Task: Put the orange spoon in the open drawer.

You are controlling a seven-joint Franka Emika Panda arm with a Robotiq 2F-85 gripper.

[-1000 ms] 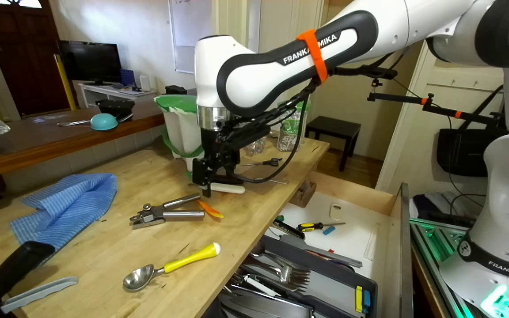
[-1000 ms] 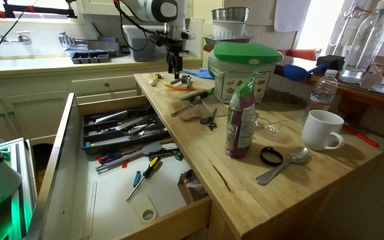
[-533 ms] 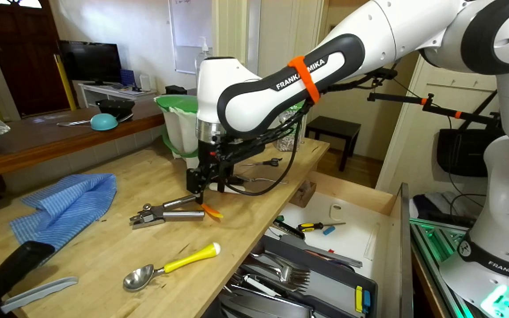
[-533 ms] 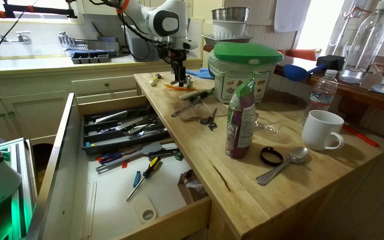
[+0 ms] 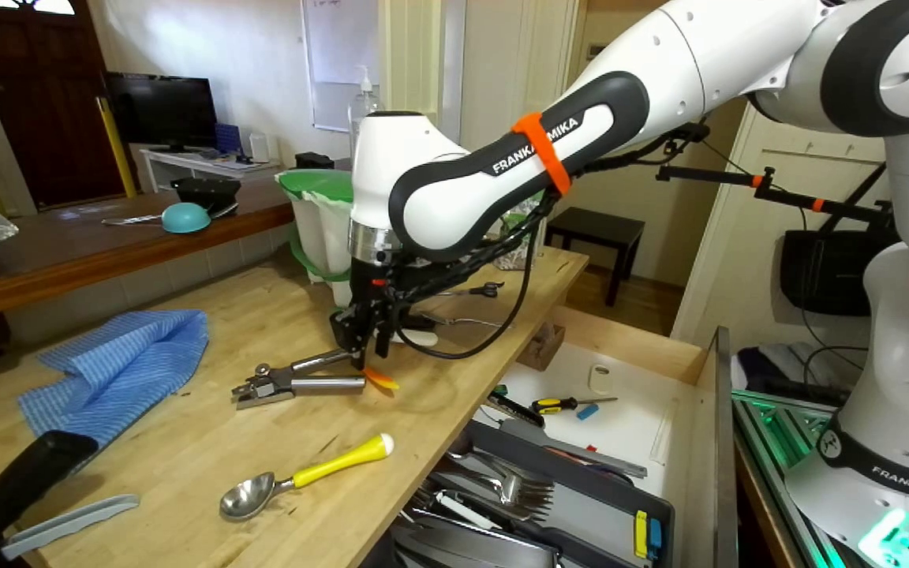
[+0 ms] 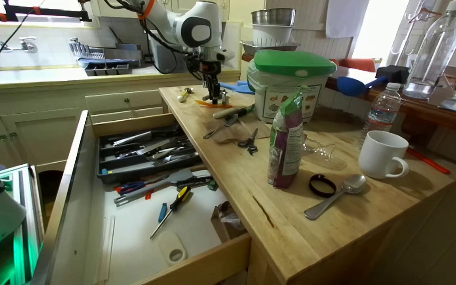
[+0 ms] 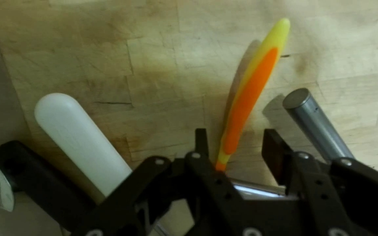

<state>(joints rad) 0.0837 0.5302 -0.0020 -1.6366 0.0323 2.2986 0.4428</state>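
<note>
The orange spoon [image 7: 251,95] lies on the wooden counter, its yellow-edged handle slanting up through the wrist view. Its near end is hidden behind the gripper's left-hand finger in that view. My gripper [image 7: 236,144] is low over it, partly closed but still open, one finger on each side of the spoon. A gap shows between the spoon and the right-hand pad [image 7: 274,157]; the left-hand finger is closer. In an exterior view, the gripper [image 5: 370,359] points down at the spoon [image 5: 380,379]. The open drawer [image 6: 125,241] shows in both exterior views, below the counter edge.
A silver two-handled tool [image 5: 297,383] lies right beside the spoon, one handle [image 7: 320,127] near the right-hand finger. A white handle [image 7: 80,137] is on the opposite side. Also on the counter are a yellow-handled scoop [image 5: 344,461], blue cloth [image 5: 123,347] and green-lidded bin [image 6: 291,85].
The arm has come down until the fingers are around the spoon near the counter. The gap between the fingers has narrowed. The spoon has not visibly moved.
</note>
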